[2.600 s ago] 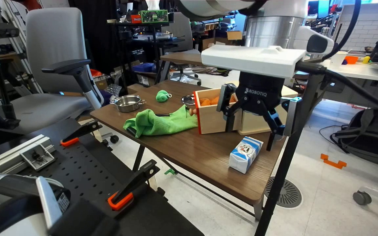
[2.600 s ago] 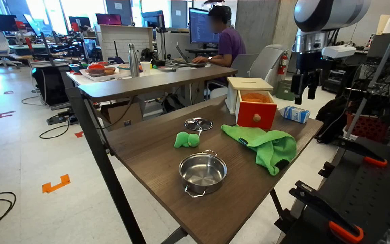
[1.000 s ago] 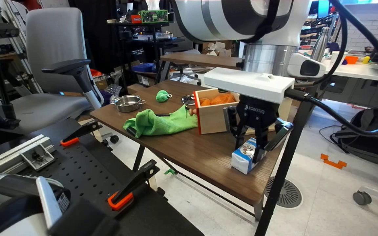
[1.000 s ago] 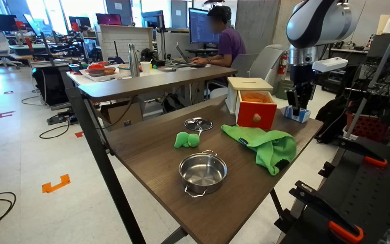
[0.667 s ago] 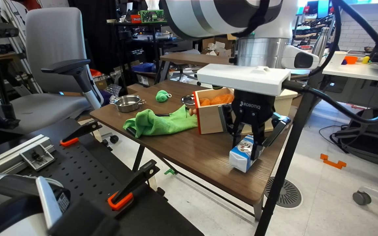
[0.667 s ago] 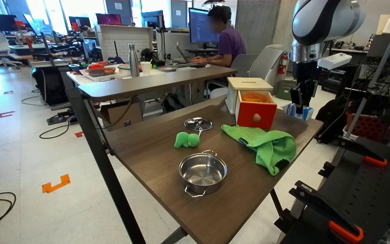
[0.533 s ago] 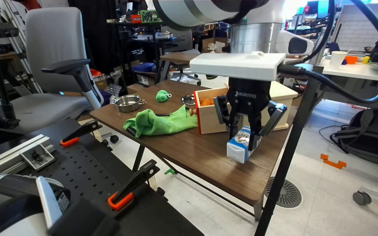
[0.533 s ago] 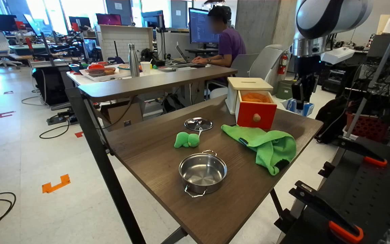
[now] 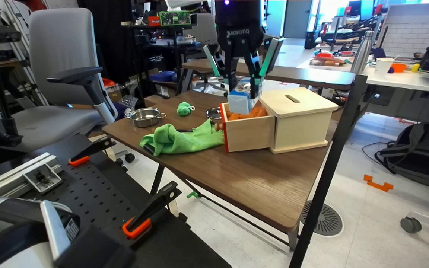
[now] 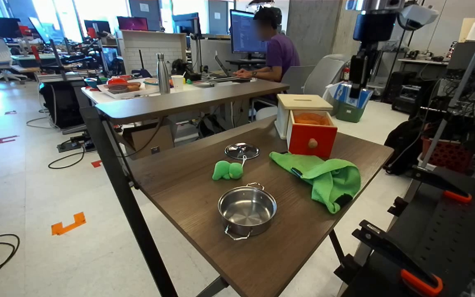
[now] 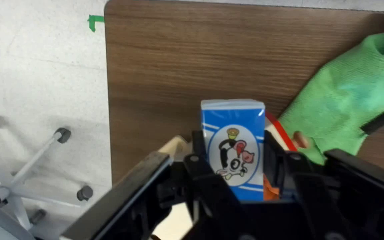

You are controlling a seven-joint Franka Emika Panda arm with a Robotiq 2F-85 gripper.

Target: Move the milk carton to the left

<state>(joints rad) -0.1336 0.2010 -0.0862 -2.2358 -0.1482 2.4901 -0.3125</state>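
The jaws pinch the carton by its sides, in the air above the table. The wrist view alone shows its printed cow plainly. The pot and toy appear only in the exterior views. The red drawer front is broad in an exterior view.

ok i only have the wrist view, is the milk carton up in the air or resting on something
Observer: In the air: both exterior views show the milk carton hanging from the end effector, clear of the tabletop.
Operator: and what's past my right edge
Observer: A steel pot, for one, standing farther from the end effector than the green towel.
Operator: got it, is it covered
Observer: No: in an exterior view a metal lid lies separately on the tabletop.
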